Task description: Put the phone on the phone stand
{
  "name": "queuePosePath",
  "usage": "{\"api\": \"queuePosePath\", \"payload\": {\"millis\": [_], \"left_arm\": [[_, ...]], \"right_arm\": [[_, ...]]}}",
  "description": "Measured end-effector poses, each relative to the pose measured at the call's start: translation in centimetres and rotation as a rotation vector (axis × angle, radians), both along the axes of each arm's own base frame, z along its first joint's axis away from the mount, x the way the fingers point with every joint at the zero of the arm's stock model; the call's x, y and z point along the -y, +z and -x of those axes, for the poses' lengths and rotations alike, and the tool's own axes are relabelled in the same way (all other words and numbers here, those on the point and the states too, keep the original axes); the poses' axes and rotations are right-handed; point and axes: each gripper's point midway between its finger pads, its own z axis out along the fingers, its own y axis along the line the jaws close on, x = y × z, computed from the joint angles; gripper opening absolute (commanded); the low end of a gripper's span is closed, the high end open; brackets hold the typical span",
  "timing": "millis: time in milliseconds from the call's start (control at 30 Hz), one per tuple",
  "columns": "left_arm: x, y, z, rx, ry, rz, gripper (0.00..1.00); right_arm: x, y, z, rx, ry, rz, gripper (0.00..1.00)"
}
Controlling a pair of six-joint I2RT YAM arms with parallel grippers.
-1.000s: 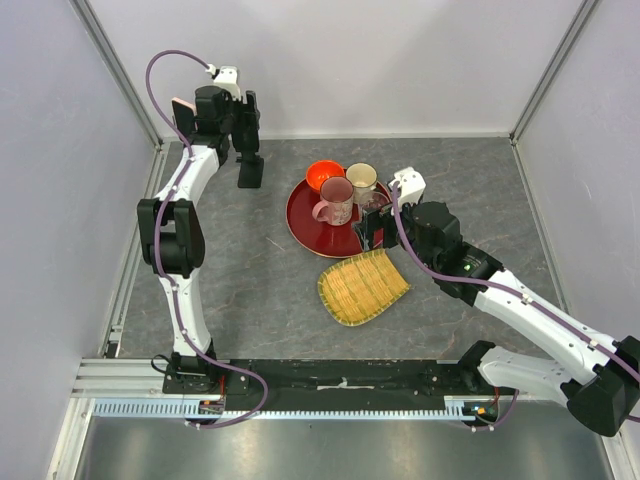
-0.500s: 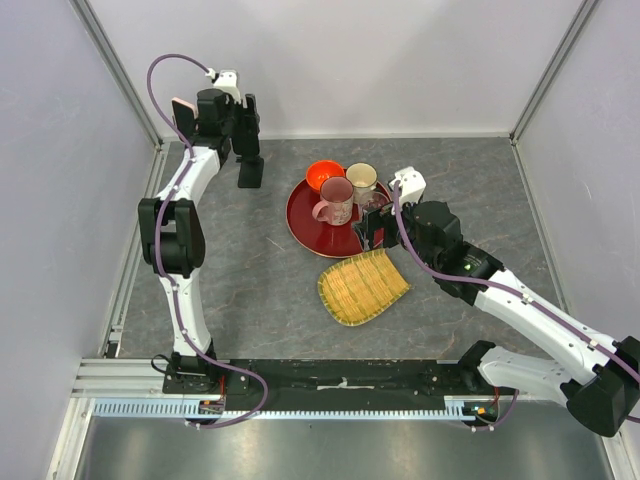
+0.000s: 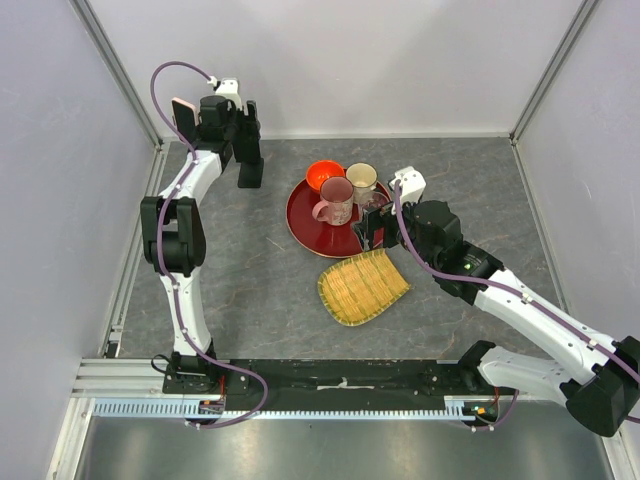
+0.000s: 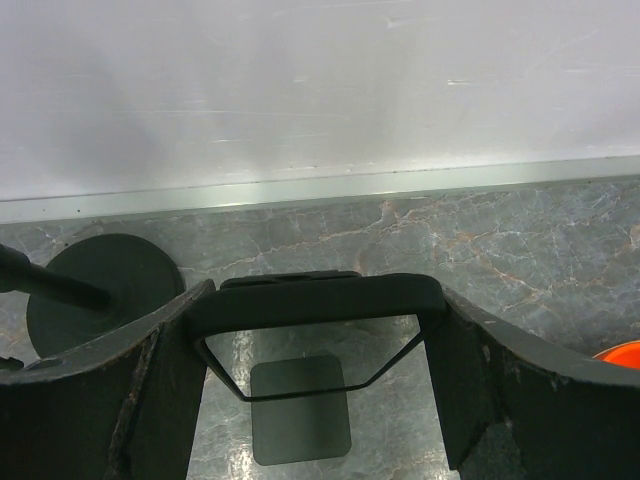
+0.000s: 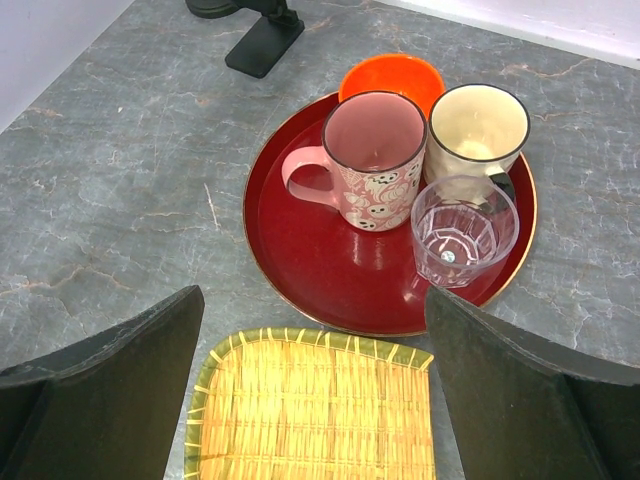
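Observation:
My left gripper [image 3: 247, 148] is at the back left by the wall. In the left wrist view it [image 4: 315, 335] is shut on a black phone [image 4: 315, 300], seen edge-on as a dark bar between both fingers. Below it is a thin wire frame and a dark square base [image 4: 300, 425], apparently the phone stand; I cannot tell whether the phone touches it. From above, phone and stand merge into one black shape [image 3: 250, 173], also visible in the right wrist view [image 5: 262, 45]. My right gripper [image 3: 372, 232] is open and empty, hovering [image 5: 312, 312] between the bamboo tray and the red tray.
A round red tray [image 3: 305, 222] holds a pink mug [image 3: 335, 200], a cream cup [image 3: 361, 181], a clear glass [image 5: 465, 232] and an orange bowl [image 3: 323, 175]. A woven bamboo tray [image 3: 362, 287] lies in front of it. A black round disc with a rod [image 4: 100, 285] stands left of the stand.
My left wrist has lowered slightly above the black shape, still holding the phone. My right arm has not moved.

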Motion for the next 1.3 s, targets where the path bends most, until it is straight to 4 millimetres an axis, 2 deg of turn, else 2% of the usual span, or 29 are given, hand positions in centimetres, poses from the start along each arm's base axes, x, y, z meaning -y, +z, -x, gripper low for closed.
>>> {"api": "queuePosePath", "payload": {"millis": [733,767,800,867,900,1000,1200,1300], "left_arm": [[-0.76,-0.22,-0.62,0.016,0.077,0.033,0.02],[-0.75,-0.22,-0.63,0.016,0.078,0.035,0.04],[-0.74,-0.24,-0.64,0.016,0.078,0.036,0.13],[-0.73,-0.26,-0.67,0.017,0.078,0.036,0.22],[-0.73,-0.25,-0.69,0.018,0.078,0.036,0.31],[-0.72,-0.32,-0.76,0.019,0.077,0.037,0.43],[-0.58,-0.32,-0.82,0.022,0.070,0.039,0.57],[-0.44,-0.32,-0.81,0.022,0.062,0.042,0.59]], "right_arm": [[0.06,-0.07,-0.09,-0.004,-0.001,-0.002,0.98],[0.06,-0.07,-0.09,-0.004,-0.001,-0.003,0.98],[0.04,-0.07,-0.08,-0.006,-0.001,-0.005,0.98],[0.04,-0.07,-0.08,-0.006,0.000,-0.005,0.98],[0.03,-0.07,-0.07,-0.006,0.000,-0.005,0.98],[0.04,-0.07,-0.08,-0.006,0.000,-0.005,0.98],[0.15,-0.06,-0.17,-0.006,-0.003,-0.006,0.98],[0.18,-0.06,-0.19,-0.006,-0.004,-0.006,0.98]]}}
